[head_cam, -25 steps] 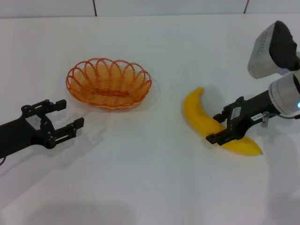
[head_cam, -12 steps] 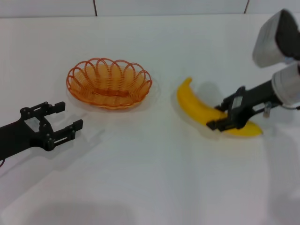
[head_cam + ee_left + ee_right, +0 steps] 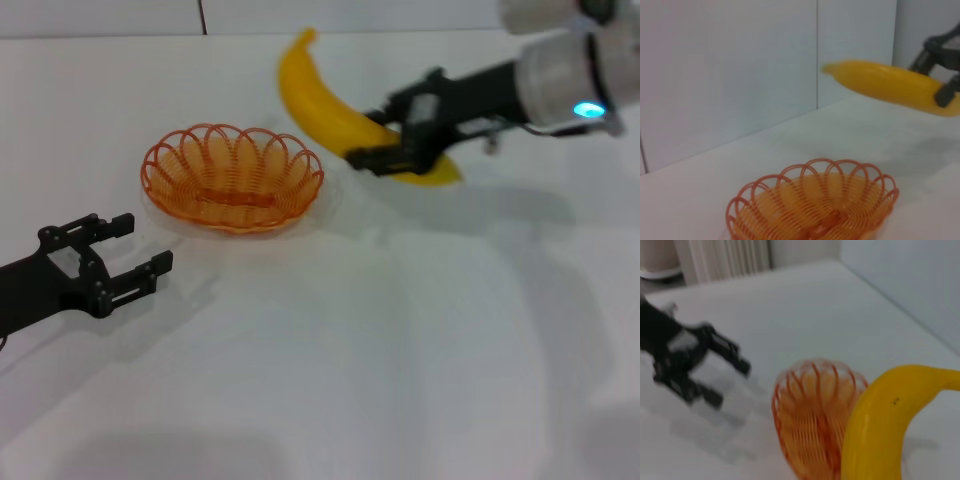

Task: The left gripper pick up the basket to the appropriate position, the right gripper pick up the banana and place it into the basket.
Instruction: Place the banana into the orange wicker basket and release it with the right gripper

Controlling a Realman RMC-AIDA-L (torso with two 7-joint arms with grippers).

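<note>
The orange wire basket [image 3: 232, 177] sits on the white table, left of centre; it also shows in the left wrist view [image 3: 812, 207] and the right wrist view [image 3: 812, 415]. My right gripper [image 3: 395, 135] is shut on the yellow banana [image 3: 340, 115] and holds it in the air, above and just right of the basket. The banana also shows in the left wrist view [image 3: 890, 85] and the right wrist view [image 3: 880, 425]. My left gripper [image 3: 120, 255] is open and empty, low over the table in front of and left of the basket, apart from it; it also shows in the right wrist view [image 3: 715, 370].
The white table [image 3: 350, 350] runs to a pale wall [image 3: 350, 15] at the back. The right arm's grey-white wrist [image 3: 560, 75] reaches in from the upper right.
My right gripper has lifted the banana off the table and carried it up and left, toward the basket. My left gripper and the basket have hardly moved.
</note>
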